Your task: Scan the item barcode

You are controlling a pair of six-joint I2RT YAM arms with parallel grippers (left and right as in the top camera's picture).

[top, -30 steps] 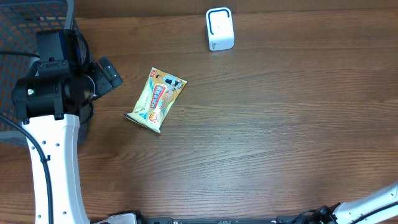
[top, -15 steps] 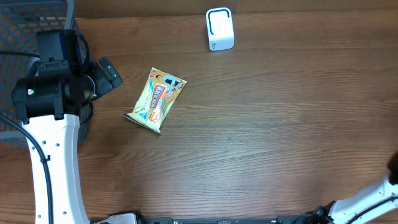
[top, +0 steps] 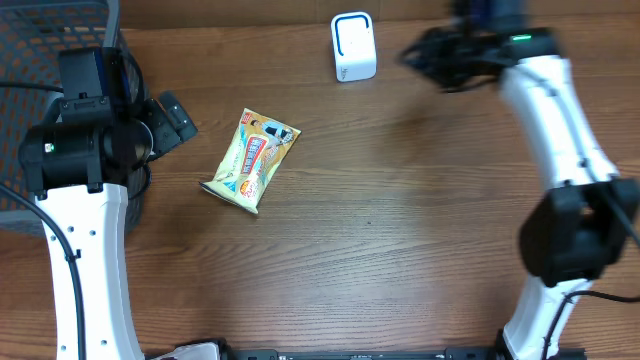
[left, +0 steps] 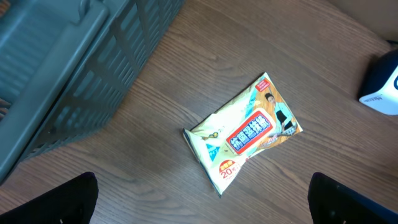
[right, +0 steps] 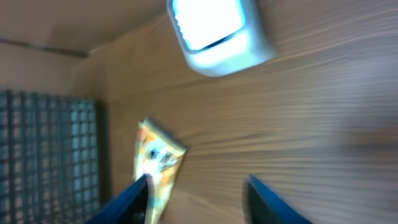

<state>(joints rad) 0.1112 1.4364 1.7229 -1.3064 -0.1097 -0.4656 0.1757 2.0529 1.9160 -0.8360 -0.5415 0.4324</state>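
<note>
Overhead view: pouch [top: 251, 160] lies flat on the surface's left half, well apart from scanner [top: 353, 46] at the far edge. Left fingers [left: 59, 202] spread wide, empty; right fingers [right: 134, 199] parted, empty. Judged light, soft, slippery film; pinch across a crimped end seam.

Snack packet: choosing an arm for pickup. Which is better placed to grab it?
Left. The left tool, open, hovers beside the snack packet; the right tool is farther off, by the white scanner.
</note>
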